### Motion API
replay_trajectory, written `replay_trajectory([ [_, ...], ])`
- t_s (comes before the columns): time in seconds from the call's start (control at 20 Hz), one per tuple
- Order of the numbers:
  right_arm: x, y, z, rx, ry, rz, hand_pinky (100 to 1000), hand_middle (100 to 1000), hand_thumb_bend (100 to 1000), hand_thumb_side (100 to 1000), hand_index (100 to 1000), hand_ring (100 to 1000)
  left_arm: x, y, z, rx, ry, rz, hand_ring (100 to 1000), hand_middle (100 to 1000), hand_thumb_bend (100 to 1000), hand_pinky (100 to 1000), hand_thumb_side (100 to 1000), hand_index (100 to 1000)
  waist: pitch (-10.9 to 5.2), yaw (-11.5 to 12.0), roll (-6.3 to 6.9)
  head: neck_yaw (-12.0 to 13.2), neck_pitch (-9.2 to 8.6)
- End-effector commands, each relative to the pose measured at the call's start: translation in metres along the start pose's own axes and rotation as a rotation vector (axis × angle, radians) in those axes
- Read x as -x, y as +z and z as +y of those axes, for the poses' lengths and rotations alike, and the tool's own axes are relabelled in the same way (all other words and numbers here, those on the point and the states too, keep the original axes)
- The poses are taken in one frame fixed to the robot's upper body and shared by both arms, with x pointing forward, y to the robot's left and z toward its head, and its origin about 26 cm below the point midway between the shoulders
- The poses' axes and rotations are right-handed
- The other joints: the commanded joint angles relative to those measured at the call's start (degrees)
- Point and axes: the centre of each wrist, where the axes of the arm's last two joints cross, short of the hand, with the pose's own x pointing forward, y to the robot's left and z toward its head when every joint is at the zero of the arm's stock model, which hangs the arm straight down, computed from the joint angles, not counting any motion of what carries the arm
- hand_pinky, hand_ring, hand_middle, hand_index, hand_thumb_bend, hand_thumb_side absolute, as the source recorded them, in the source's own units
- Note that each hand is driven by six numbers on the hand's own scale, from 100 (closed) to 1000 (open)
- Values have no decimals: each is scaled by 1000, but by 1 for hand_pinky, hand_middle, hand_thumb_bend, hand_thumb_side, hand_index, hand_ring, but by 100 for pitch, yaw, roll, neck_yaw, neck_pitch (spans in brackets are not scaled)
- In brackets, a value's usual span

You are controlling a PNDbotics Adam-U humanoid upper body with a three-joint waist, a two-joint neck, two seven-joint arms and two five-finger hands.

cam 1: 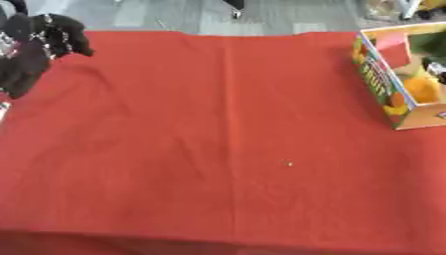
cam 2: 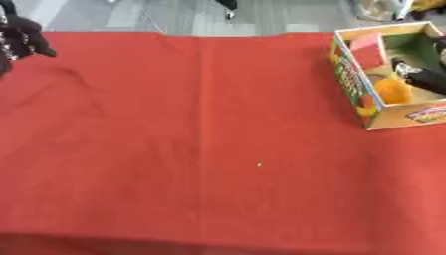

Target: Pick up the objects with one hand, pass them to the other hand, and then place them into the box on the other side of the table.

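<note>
At far right desk corner, right hand (cam 2: 420,75) inside box (cam 2: 350,79), fingers unclear, by orange object (cam 2: 392,90); left hand (cam 1: 39,42) far-left, curled, empty.

A robot test room or lab, by the look of it: a table under a plain red cloth (cam 1: 226,139) fills the view, and beyond the cloth's far edge lies a grey tiled floor (cam 1: 200,17), bare like a workroom's.
</note>
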Motion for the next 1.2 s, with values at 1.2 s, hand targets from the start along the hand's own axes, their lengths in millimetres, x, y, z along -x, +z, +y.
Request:
replay_trajectory([
  [1.2, -130, 146, 29, 531, -1002, -433, 754, 520, 100, 680, 807, 876, 12, 11, -69, -616, -36, -140, 608, 572, 352, 721, 846, 720, 40, -165, -173, 167, -14],
])
